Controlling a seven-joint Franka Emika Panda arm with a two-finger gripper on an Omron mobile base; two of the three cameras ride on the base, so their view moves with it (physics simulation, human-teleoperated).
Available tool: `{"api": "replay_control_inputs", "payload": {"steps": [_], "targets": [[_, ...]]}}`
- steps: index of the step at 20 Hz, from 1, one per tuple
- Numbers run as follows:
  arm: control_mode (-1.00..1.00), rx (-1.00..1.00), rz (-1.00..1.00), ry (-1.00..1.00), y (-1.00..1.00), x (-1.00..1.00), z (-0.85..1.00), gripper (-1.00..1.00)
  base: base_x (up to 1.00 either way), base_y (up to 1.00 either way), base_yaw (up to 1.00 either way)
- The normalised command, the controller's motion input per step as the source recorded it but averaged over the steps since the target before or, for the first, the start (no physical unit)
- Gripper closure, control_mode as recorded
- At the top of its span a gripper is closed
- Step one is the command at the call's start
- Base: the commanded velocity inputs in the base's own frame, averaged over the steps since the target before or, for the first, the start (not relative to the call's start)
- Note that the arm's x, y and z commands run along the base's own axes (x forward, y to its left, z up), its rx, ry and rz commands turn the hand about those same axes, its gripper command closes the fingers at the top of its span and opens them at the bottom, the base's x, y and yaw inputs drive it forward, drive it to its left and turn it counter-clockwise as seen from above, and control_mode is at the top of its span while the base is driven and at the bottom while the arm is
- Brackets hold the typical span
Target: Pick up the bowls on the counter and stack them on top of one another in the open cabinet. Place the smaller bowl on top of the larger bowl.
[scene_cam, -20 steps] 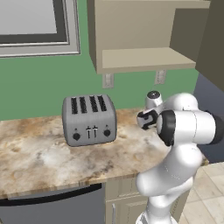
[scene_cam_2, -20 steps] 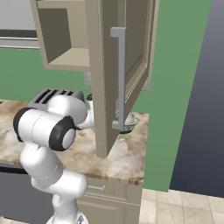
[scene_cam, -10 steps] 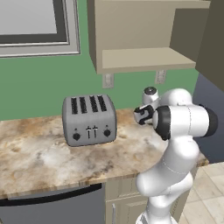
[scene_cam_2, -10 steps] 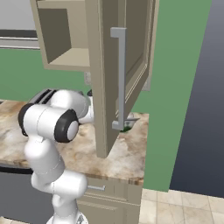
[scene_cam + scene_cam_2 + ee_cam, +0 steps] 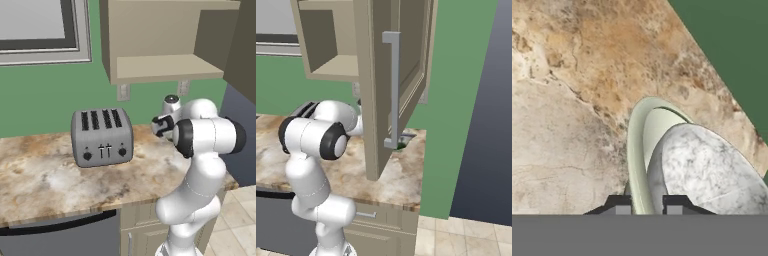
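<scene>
Right of the toaster (image 5: 102, 136) on the counter (image 5: 567, 120), claw (image 5: 644, 209) pinched nearly shut across near rim of larger bowl (image 5: 637, 150). Smaller bowl (image 5: 712, 170) touching it just past the tips. Open cabinet (image 5: 165, 67) above the toaster: a lift upward, probably.

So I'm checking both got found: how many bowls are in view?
2. The pale green-cream bowl is held tilted off the counter, its rim between the shut gripper fingertips. The greyish-white mottled bowl sits against it, overlapping it on the wall side.
</scene>
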Motion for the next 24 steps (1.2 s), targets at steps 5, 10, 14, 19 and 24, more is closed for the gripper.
{"api": "replay_control_inputs", "payload": {"steps": [5, 10, 14, 19, 24], "targets": [[-1.0, 0.01, 0.01, -0.16, -0.05, -0.19, 0.23, 1.0, 0.0, 0.0, 0.0], [-1.0, 0.0, 0.01, -0.44, 0.0, -0.46, 0.24, 1.0, 0.0, 0.0, 0.0], [-1.0, 0.0, 0.03, -0.39, 0.0, -0.64, 0.25, 1.0, 0.0, 0.0, 0.0], [-1.0, 0.0, 0.06, -0.11, 0.0, -0.65, 0.43, 1.0, 0.0, 0.0, 0.0], [-1.0, 0.0, 0.05, -0.03, 0.03, -0.67, 0.58, 1.0, 0.0, 0.0, 0.0]]}}
